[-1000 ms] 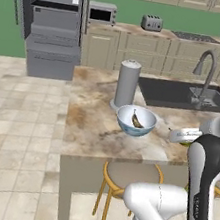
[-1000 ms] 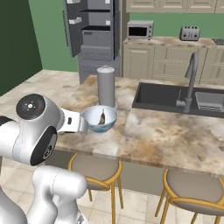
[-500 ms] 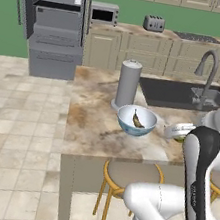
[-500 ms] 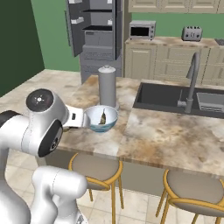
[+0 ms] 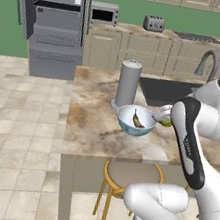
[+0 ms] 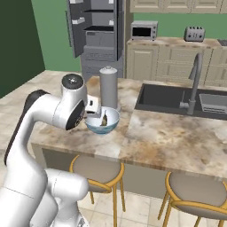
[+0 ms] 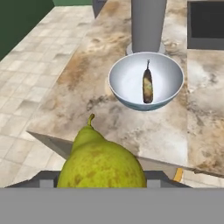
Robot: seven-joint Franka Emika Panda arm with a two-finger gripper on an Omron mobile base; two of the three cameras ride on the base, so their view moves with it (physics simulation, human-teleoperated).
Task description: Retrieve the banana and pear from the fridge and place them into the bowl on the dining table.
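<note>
Jaws around pear (image 7: 101,164), label-free

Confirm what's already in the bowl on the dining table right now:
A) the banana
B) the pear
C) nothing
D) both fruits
A: the banana lies alone inside the bowl, while the pear is in the gripper, short of the bowl.
</note>
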